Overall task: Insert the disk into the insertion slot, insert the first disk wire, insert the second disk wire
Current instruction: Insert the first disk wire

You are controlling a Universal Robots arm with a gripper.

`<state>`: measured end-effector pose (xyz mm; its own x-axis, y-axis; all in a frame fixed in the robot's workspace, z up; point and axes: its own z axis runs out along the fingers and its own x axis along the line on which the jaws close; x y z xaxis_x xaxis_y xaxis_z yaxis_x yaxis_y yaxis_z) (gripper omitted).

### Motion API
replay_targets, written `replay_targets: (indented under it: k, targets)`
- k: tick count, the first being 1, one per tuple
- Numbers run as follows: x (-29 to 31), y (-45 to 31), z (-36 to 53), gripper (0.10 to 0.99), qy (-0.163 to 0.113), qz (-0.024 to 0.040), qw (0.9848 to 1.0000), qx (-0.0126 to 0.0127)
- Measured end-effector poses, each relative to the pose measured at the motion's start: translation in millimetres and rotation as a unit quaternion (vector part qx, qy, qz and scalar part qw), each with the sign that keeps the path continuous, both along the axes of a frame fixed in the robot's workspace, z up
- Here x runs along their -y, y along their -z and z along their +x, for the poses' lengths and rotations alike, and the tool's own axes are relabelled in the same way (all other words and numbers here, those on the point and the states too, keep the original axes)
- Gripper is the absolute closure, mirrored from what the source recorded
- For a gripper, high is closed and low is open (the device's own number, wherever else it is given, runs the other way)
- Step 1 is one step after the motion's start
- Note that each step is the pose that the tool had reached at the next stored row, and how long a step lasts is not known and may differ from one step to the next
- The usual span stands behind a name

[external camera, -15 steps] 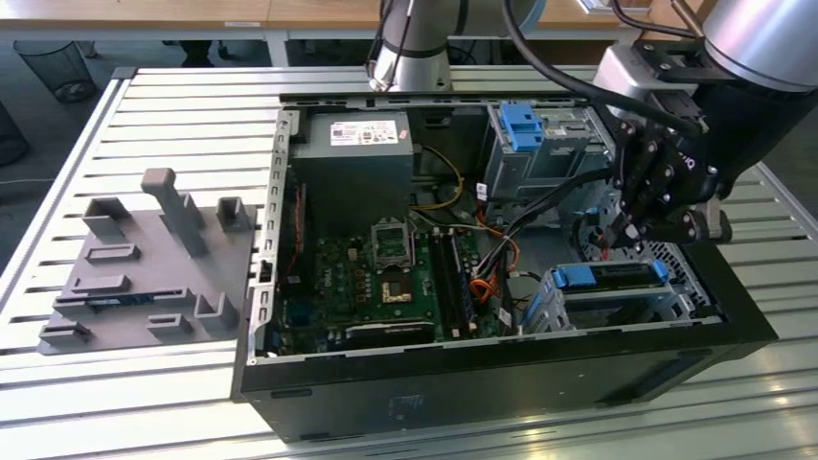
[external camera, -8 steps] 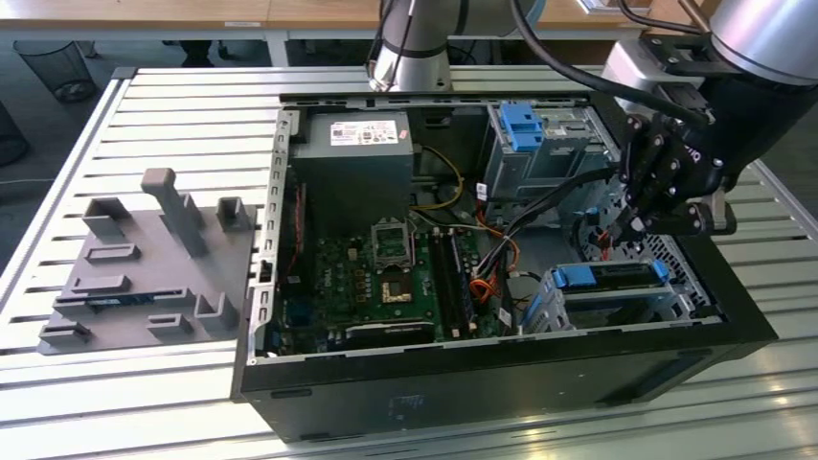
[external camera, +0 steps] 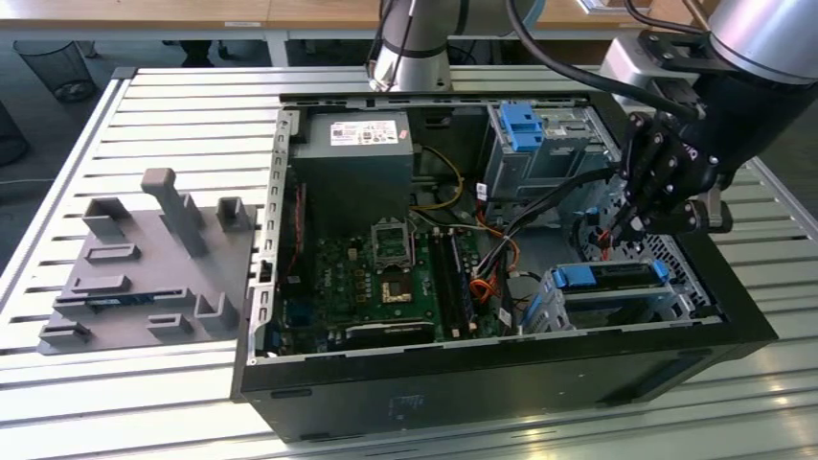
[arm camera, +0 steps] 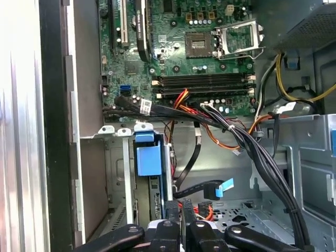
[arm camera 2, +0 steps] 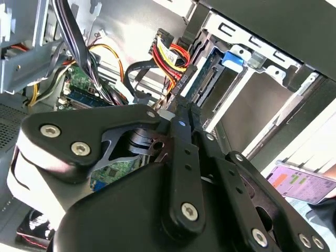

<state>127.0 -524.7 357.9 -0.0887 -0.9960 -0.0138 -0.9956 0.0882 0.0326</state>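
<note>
The disk (external camera: pixel 611 276), grey in its blue carrier, lies inside the insertion slot (external camera: pixel 558 309), a low grey cage at the case's corner on the exterior view's right. My gripper (external camera: pixel 630 228) hangs just above the disk's rear end. In the second wrist view the gripper (arm camera 2: pixel 181 107) is shut on a black connector (arm camera 2: pixel 185 79) with red and yellow wires (arm camera 2: pixel 169 54), held close to the disk's connector edge (arm camera 2: pixel 207 80). A second black cable with a blue tab (arm camera: pixel 226 187) lies loose beside the cage. The carrier's blue tab (arm camera: pixel 145 157) and the fingers (arm camera: pixel 172 226) appear in the first wrist view.
The open computer case (external camera: pixel 306 383) sits on a slatted metal table (external camera: pixel 192 105). Inside are the motherboard (external camera: pixel 383 278), the power supply (external camera: pixel 352 163), a taller cage with a blue latch (external camera: pixel 522 129) and thick black cable bundles (arm camera: pixel 262 157). A grey fixture block (external camera: pixel 141 278) stands at the exterior view's left.
</note>
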Motion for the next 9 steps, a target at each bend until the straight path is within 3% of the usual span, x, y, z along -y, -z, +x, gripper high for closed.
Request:
replay_targets:
  k: [4,5,9]
  targets:
    - [-2.9,0.4,1.4,0.898,0.006,0.0000,1.0000,0.0000]
    - [-3.8,0.4,1.7,0.839,0.007,0.0000,1.0000,0.0000]
    - [-7.4,0.9,4.1,0.839,0.012,0.0000,0.9999,0.0000]
